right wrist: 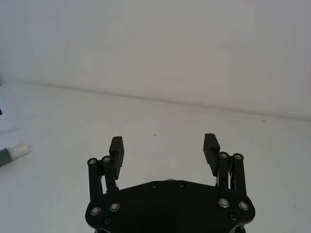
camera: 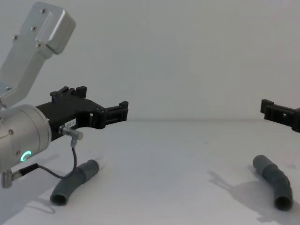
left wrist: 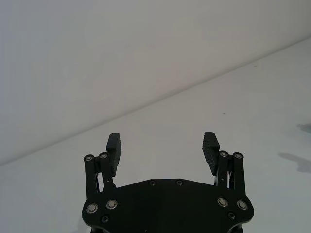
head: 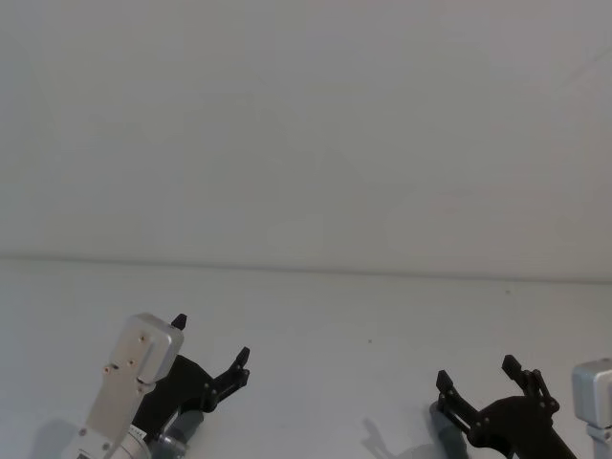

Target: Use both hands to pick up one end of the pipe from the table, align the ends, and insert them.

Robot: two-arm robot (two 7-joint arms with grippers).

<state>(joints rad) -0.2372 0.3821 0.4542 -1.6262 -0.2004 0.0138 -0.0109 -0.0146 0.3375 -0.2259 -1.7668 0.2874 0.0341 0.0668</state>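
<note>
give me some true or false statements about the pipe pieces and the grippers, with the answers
1. The left piece and the right piece both lie on the table. True.
2. The left gripper holds a piece. False: its jaws are open and empty, and it hangs above the left piece.
3. The two pieces are joined. False: they lie well apart, one on each side of the table.
4. The right gripper has its jaws open with nothing between them. True.
</note>
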